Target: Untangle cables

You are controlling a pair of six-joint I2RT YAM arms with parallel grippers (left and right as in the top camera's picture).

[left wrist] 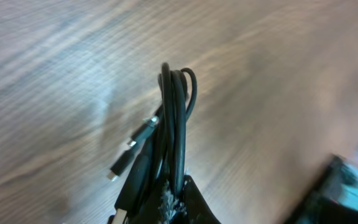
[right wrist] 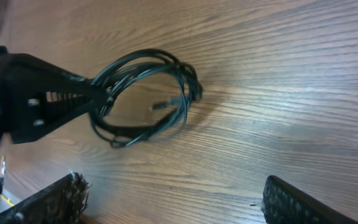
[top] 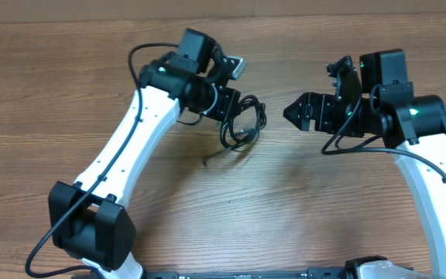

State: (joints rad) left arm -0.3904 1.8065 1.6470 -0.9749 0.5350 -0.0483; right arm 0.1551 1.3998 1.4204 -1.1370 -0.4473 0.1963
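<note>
The left pincer (top: 235, 115) is clamped tight, pointing toward the right pincer (top: 291, 113), whose jaws stand wide apart.

I log only the surface (top: 207, 217): brown wood grain running left to right, with a paler tan strip (top: 285, 6) along the far edge.

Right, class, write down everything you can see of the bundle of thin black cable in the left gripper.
The bundle of thin black cable is several glossy, rubbery-looking strands wound into a loose oval coil, not yet untangled. Small plug ends with metal tips poke from its side. The shut left gripper pinches one edge; the coil hangs over the brown wooden table, apparently lifted, casting a shadow. Nothing else touches it.
</note>
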